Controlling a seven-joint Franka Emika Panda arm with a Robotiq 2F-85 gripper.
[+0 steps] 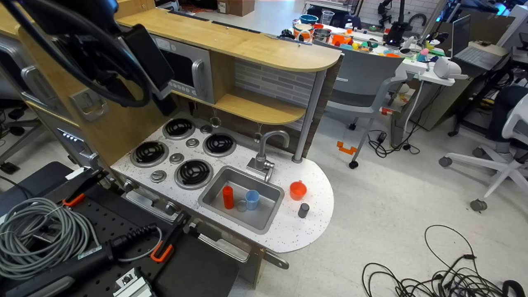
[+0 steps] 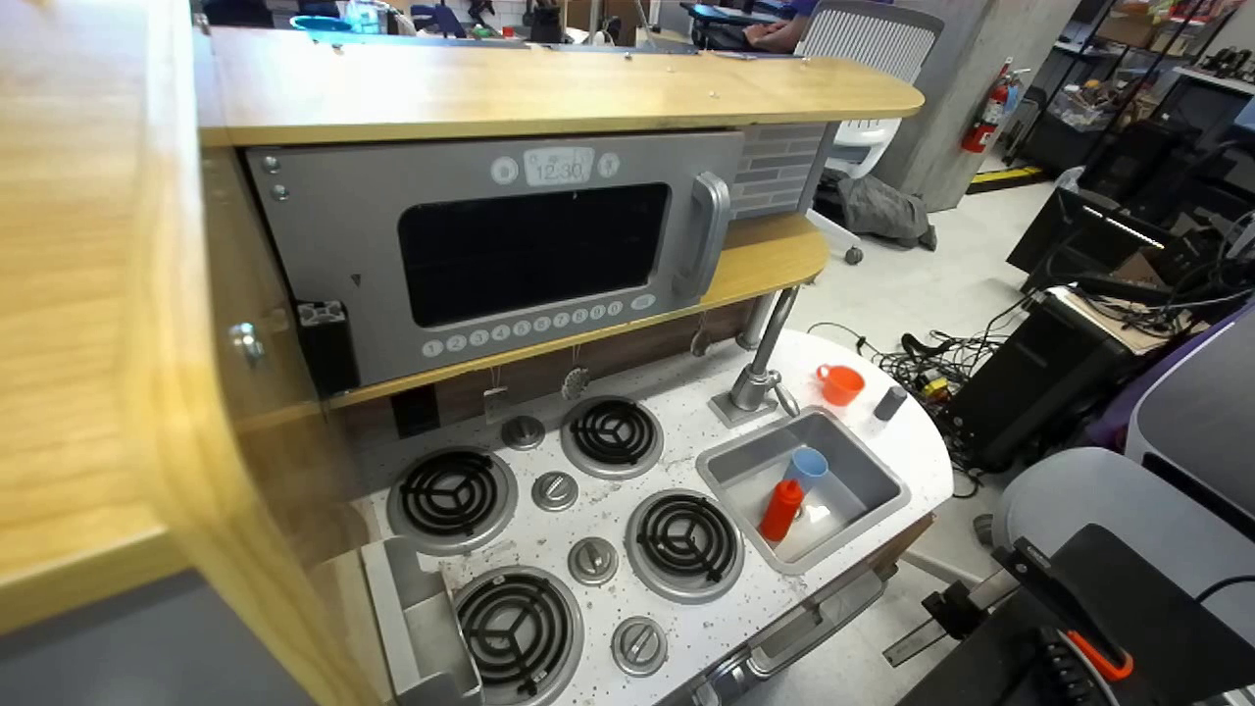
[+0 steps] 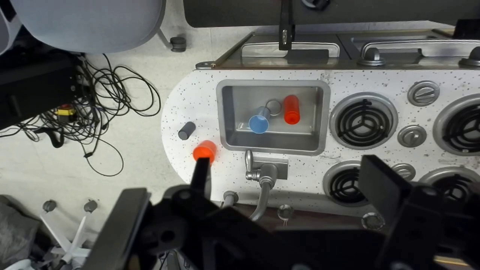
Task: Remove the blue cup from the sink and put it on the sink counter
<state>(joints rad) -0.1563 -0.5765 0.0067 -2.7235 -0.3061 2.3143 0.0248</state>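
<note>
One blue cup [image 3: 260, 120] stands in the sink [image 3: 277, 141] near a red bottle [image 3: 291, 108], the hand [image 3: 286, 163] spread wide.

On the toy microwave [image 2: 529, 257] above the bench's [image 2: 686, 422] back edge, we read 12:30 on its display [image 2: 559, 169] and 1234567890 along its keypad [image 2: 529, 327].

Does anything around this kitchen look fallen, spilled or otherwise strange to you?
Only the cables: they lie in a loose tangle on the floor, which looks untidy. The blue cup and red bottle stand upright in the sink; no spill shows.
</note>
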